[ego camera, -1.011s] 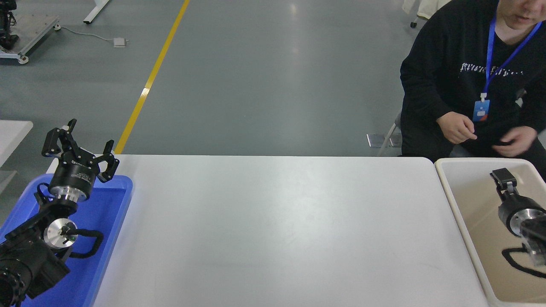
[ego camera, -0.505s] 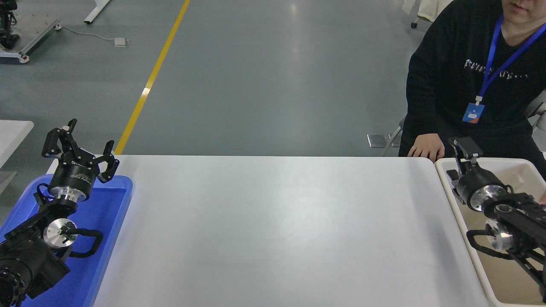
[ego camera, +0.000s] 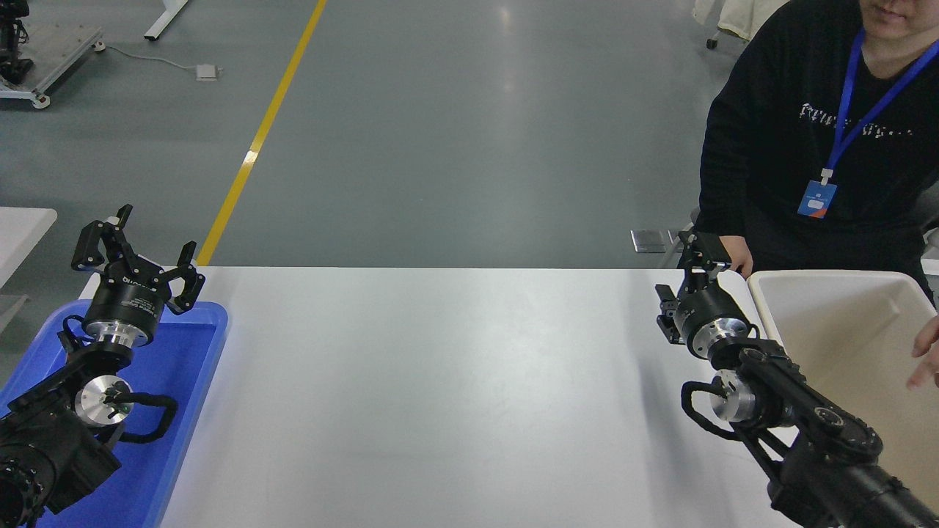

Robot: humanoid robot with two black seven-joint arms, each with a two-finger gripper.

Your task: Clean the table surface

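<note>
The white table surface [ego camera: 455, 381] lies bare, with no loose objects on it. My right gripper [ego camera: 684, 282] hangs over the table's far right corner, just left of the cream bin; its jaws stand apart and hold nothing. My left gripper [ego camera: 139, 246] is parked at the far left above the back end of the blue tray, open and empty.
A blue tray [ego camera: 187, 367] sits at the table's left edge under my left arm. A cream bin [ego camera: 829, 330] stands at the right. A seated person in black is at the far right, one hand [ego camera: 736, 260] at the table's far edge behind my right gripper, the other hand [ego camera: 926, 352] over the bin.
My right arm has swung left, out of the cream bin and over the table's far right corner. The person's hands have moved to the table edge and the bin. My left arm is still.
</note>
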